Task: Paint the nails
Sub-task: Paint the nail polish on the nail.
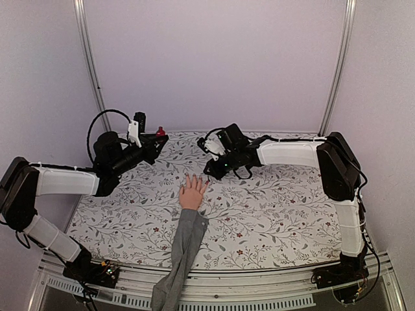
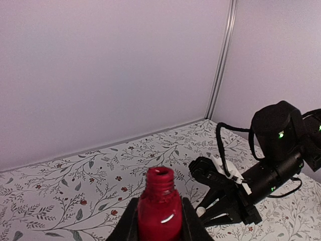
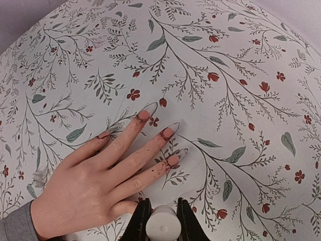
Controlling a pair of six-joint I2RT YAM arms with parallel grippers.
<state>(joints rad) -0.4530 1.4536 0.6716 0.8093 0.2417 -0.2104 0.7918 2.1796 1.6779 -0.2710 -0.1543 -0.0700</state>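
Both end effectors clamped, mannequin hand between them.
Left end effector [image 2: 159, 228] is pinched on the open red polish bottle [image 2: 160, 198], held upright above the floral surface [image 3: 241, 75]. Right end effector [image 3: 163, 221] is pinched on a white cap [image 3: 163, 230], just beside the mannequin hand [image 3: 95, 186]. The hand lies palm down, fingers spread. The nails [image 3: 149, 107] rest on the surface, with red smears at the fingertips.

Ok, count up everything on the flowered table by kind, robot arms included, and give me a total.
Robot arms: 2 (left arm, right arm)
Mannequin hand: 1
Red polish bottle: 1
White cap: 1
Total: 5
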